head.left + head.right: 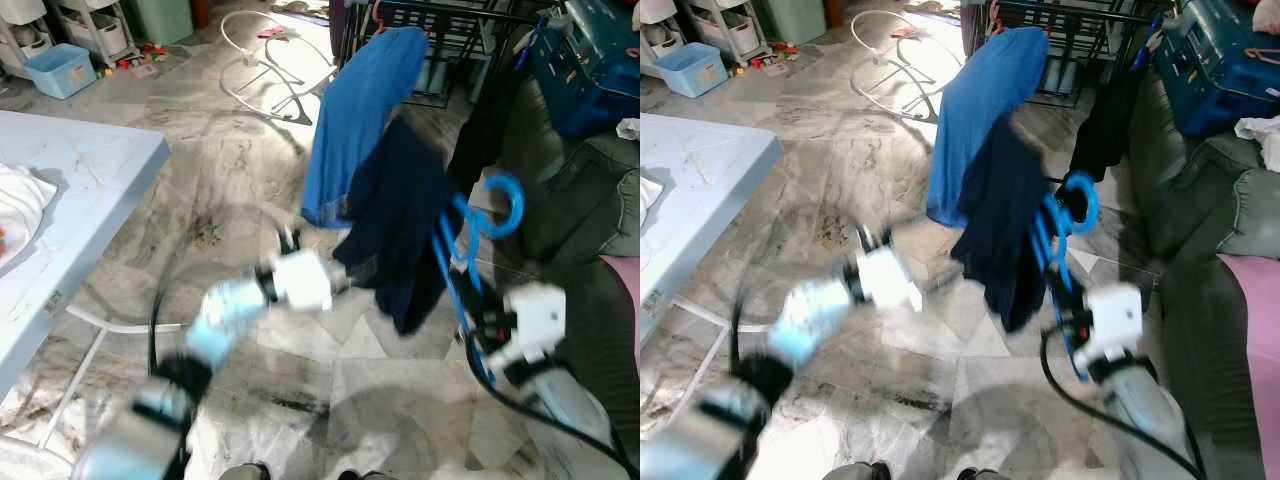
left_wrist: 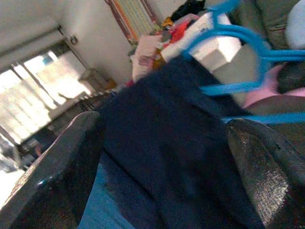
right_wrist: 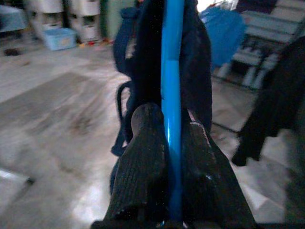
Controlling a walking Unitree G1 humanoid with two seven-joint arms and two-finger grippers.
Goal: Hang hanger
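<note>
The right gripper [image 3: 171, 157] clamps the bright blue plastic hanger [image 1: 480, 225], which carries a dark navy garment [image 1: 400, 230] above the marble floor [image 1: 230, 170]. The left gripper [image 2: 162, 162], fingers spread, faces that garment. Behind hangs a blue cloth [image 1: 355, 120] on a black metal rack [image 1: 450, 40]; a dark sofa [image 1: 580, 220] stands alongside.

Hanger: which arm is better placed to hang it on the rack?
Right. Its claw is shut on the hanger carrying the dark garment; the left claw is open, holding nothing.
</note>
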